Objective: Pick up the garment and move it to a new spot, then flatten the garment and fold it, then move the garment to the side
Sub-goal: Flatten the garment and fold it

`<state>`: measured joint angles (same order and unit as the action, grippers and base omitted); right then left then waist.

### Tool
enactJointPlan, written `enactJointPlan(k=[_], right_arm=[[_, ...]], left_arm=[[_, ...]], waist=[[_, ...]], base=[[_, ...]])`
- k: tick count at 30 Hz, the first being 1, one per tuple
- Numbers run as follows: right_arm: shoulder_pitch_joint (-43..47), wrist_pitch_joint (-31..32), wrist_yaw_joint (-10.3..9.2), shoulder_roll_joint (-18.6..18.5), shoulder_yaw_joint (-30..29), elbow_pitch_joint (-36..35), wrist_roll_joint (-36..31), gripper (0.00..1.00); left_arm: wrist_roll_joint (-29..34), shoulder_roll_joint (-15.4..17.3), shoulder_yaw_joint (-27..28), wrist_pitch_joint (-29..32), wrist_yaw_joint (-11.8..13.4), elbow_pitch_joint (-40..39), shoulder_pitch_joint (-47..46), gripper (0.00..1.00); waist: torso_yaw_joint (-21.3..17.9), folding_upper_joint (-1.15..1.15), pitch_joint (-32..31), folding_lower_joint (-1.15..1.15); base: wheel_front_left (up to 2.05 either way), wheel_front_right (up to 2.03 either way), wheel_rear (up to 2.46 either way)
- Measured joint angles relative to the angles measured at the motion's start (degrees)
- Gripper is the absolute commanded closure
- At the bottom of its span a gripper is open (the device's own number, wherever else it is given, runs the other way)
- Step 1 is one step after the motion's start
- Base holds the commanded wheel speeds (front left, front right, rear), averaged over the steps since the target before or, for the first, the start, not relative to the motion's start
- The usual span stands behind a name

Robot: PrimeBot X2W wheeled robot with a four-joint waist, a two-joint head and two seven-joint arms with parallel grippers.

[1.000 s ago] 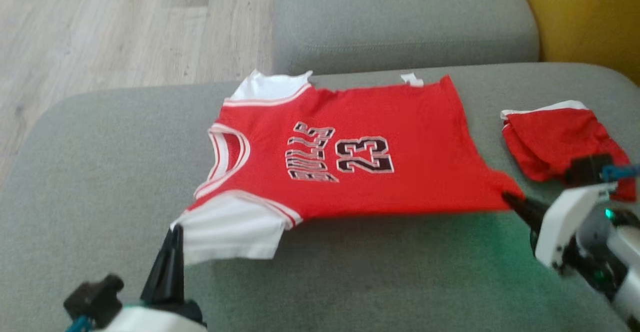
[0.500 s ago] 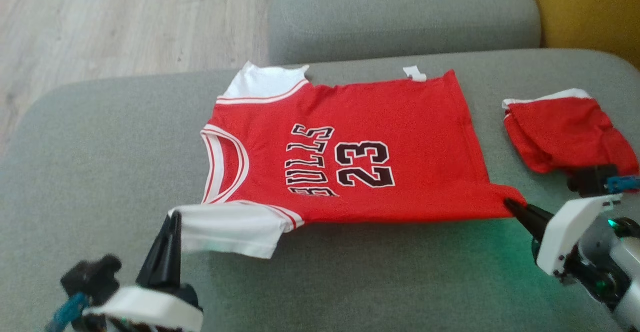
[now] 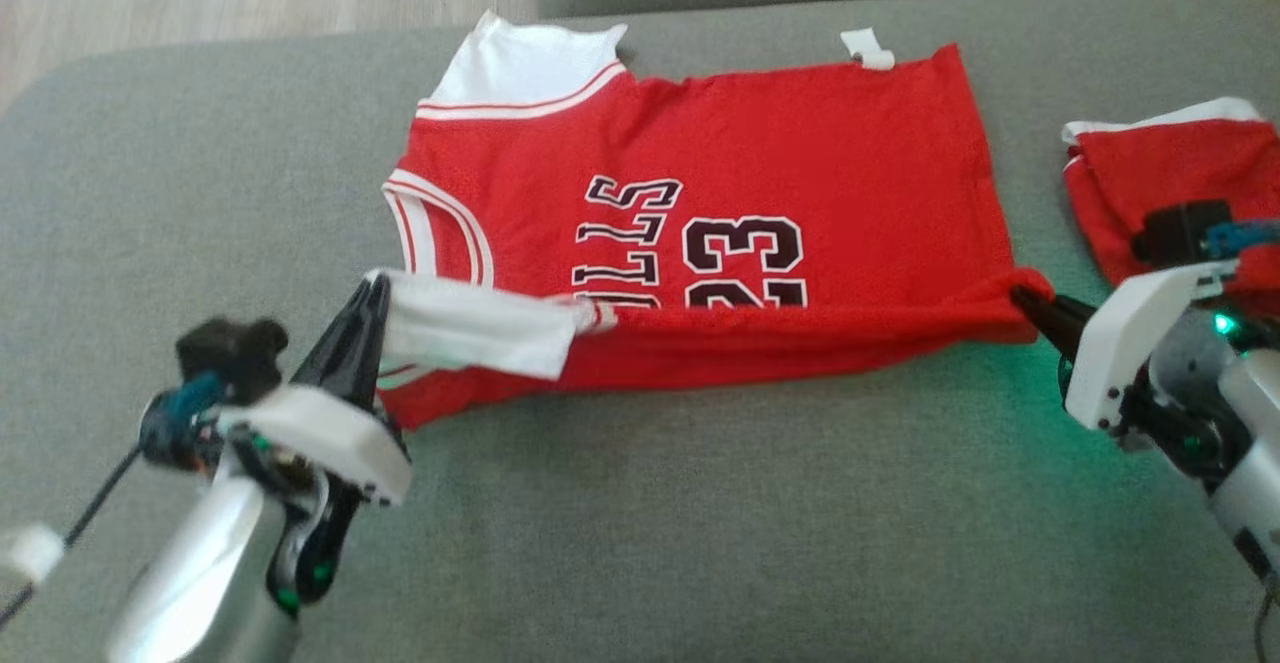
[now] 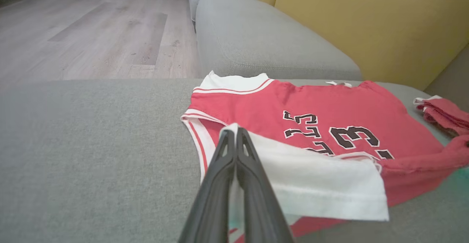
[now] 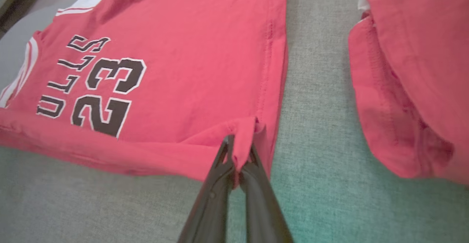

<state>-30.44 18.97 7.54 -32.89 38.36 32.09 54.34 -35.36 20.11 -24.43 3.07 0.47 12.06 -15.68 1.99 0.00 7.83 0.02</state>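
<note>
Red jersey lies flat on the grey sofa cushion. Left gripper is clamped on its white sleeve, right gripper on the near hem corner. The near edge is raised between them.

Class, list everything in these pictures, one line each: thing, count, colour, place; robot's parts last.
basketball jersey: one, red with white sleeves, spread on near cushion
folded garment: one, red, right of the jersey
seat cushions: two, grey, under and behind the clothes
floor: one, pale wood, beyond cushions, left
sofa back: one, yellow, behind cushions, right
left fingers: two, dark, shut on white sleeve
right fingers: two, dark, shut on hem corner
</note>
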Motion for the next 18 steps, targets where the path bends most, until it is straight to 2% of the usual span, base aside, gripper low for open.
enactJointPlan(k=[5, 9, 10, 11, 14, 18], right_arm=[[-3.74, 1.57, -0.01, 1.54, 0.32, 2.7, -1.74, 1.0], [-5.87, 1.07, -0.01, 1.89, 0.93, 3.69, -2.57, 1.0], [-6.46, 0.35, -0.01, 1.91, 0.98, 4.06, -2.9, 0.44], [-7.11, -0.58, -0.01, 1.99, 0.87, 4.72, -3.61, 0.0], [-9.23, -3.44, 0.0, 2.53, 0.32, 6.68, -4.74, 0.0], [-11.8, -11.15, 0.0, 3.59, -1.87, 8.05, -6.28, 0.0]], left_arm=[[2.09, -0.43, -2.1, 1.99, -2.04, 8.32, -8.2, 1.0], [3.3, -1.19, -3.1, 1.87, -2.21, 13.13, -12.28, 1.0], [3.41, -1.49, -3.28, 1.8, -2.52, 14.12, -13.15, 0.7], [3.72, -1.9, -3.3, 1.12, -2.49, 15.18, -14.1, 0.0], [3.65, -3.5, -2.93, -1.96, -2.57, 17.45, -17.27, 0.0], [3.04, -6.47, 0.11, -8.88, -1.96, 19.05, -21.64, 0.0]], waist=[[0.39, 0.0, 2.54, -0.01], [0.31, 0.0, 3.77, -0.01], [0.28, 0.0, 4.03, -0.01], [0.26, 0.0, 4.27, -0.01], [0.17, 0.0, 4.76, -0.01], [0.02, 0.0, 4.73, -0.01]], base=[[0.0, 0.0, 0.0], [0.0, 0.0, 0.0], [0.0, 0.0, 0.0], [0.0, 0.0, 0.0], [0.0, 0.0, 0.0], [0.0, 0.0, 0.0]])
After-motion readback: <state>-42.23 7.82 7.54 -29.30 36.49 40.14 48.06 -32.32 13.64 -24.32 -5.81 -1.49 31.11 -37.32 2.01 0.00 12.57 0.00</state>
